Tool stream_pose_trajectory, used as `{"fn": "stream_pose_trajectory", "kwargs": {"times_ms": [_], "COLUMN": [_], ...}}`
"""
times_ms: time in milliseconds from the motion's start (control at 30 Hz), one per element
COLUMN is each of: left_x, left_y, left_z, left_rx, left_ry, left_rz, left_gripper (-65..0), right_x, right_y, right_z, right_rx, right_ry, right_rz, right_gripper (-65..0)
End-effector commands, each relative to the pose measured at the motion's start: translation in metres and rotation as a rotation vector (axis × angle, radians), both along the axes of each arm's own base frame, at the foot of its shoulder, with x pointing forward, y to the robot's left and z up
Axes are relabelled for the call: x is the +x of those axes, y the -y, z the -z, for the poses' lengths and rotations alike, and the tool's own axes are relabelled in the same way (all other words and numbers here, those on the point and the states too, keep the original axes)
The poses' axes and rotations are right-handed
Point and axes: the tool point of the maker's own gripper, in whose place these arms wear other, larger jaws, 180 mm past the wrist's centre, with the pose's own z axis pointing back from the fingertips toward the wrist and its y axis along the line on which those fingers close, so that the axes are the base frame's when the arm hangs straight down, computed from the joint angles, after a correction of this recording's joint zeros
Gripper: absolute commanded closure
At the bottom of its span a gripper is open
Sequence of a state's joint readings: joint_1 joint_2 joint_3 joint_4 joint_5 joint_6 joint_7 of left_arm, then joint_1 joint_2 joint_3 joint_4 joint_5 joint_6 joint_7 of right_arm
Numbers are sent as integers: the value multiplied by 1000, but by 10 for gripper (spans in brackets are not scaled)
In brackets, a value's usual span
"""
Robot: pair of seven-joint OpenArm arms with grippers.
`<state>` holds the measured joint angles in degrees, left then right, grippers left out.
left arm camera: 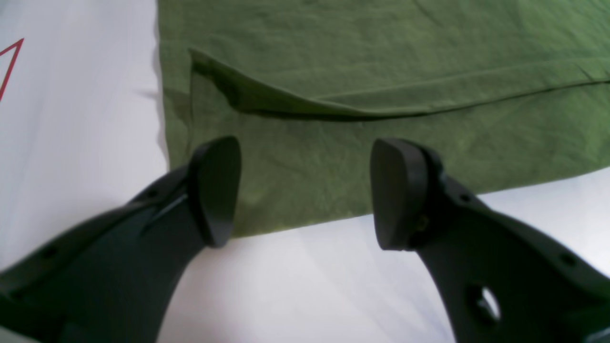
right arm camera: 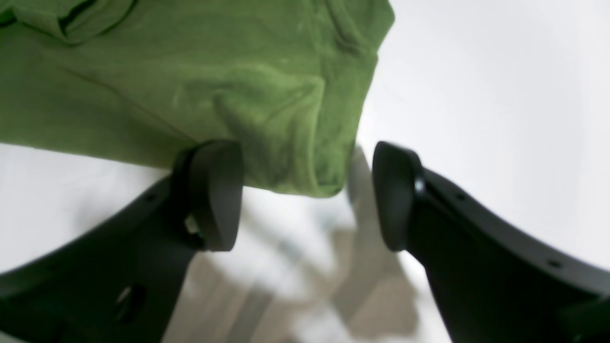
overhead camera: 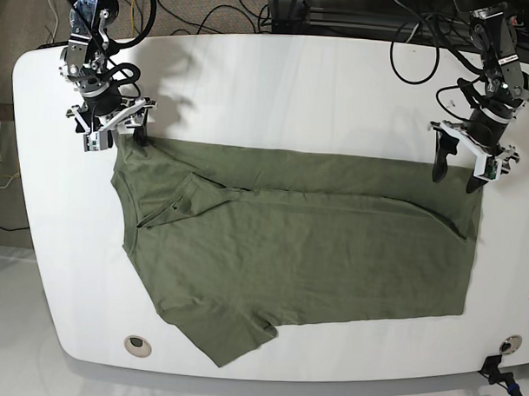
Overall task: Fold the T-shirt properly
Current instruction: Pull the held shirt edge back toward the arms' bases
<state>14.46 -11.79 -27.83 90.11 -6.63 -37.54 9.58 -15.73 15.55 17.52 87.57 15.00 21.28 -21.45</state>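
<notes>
1. Two hands hang over the far edge of the T-shirt (overhead camera: 306, 243), one at each end, a placing that suits lifting that edge together.
2. The T-shirt lies across the middle of the white tabletop (overhead camera: 277, 85), collar end toward the right hand, hem toward the left. One long side is already folded over the body; the near sleeve sticks out unfolded.
3. The left hand (left arm camera: 305, 193) is spread wide with nothing between its pads, poised above the hem corner, beside the folded layer's raised lip.
4. The right hand (right arm camera: 307, 195) is likewise spread and empty, straddling the shoulder corner of the cloth.
5. Judgement: both corners are lined up for a pinch. The lifted lip may catch.
</notes>
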Motion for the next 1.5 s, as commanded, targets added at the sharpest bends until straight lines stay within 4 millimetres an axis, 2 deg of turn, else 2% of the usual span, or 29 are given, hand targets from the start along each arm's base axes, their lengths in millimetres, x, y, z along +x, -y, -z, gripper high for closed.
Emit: {"fn": "stream_pose_trajectory", "kwargs": {"times_ms": [0, 133, 200, 400, 467, 500, 633, 800, 900, 967, 1033, 1333, 1467], "left_x": [6, 6, 6, 3, 2, 2, -2, 3, 4, 5, 12, 16, 22], "left_y": [-2, -2, -2, -17, -21, -22, -25, -33, -55, -62, -64, -77, -79], "left_z": [-15, -15, -15, -9, -8, -6, 8, 19, 16, 16, 10, 38, 34], "left_rx": [-1, -1, -1, 3, 3, 1, -19, -42, -13, -6, -8, -52, -53], "left_ry": [54, 53, 51, 38, 35, 32, -4, -21, -6, -2, 18, -46, -34], "left_rz": [4, 4, 4, -63, -73, -76, -94, -129, -245, -282, -291, -332, -334], "left_gripper": [-403, -403, -403, -403, -403, -403, -403, -403, -403, -403, -403, -403, -403], "right_x": [10, 11, 11, 11, 10, 10, 10, 9, 8, 8, 8, 6, 6], "right_y": [2, 3, 3, 2, 3, 3, 3, 3, 2, 2, 2, -4, -4], "right_z": [-13, -7, -6, -6, -5, -5, -5, -4, -4, -4, -3, -1, -1], "right_rx": [-4, 6, 7, 8, 8, 8, 8, 8, 10, 10, 10, 27, 27], "right_ry": [49, 38, 36, 35, 32, 32, 32, 29, 28, 28, 26, 25, 25], "right_rz": [-8, -10, -8, -9, -8, -8, -8, -8, -8, -8, -8, -3, -3], "right_gripper": [-412, -410, -375, -93, -18, 0, 0, 0, 0, 0, 0, 0, 0]}}
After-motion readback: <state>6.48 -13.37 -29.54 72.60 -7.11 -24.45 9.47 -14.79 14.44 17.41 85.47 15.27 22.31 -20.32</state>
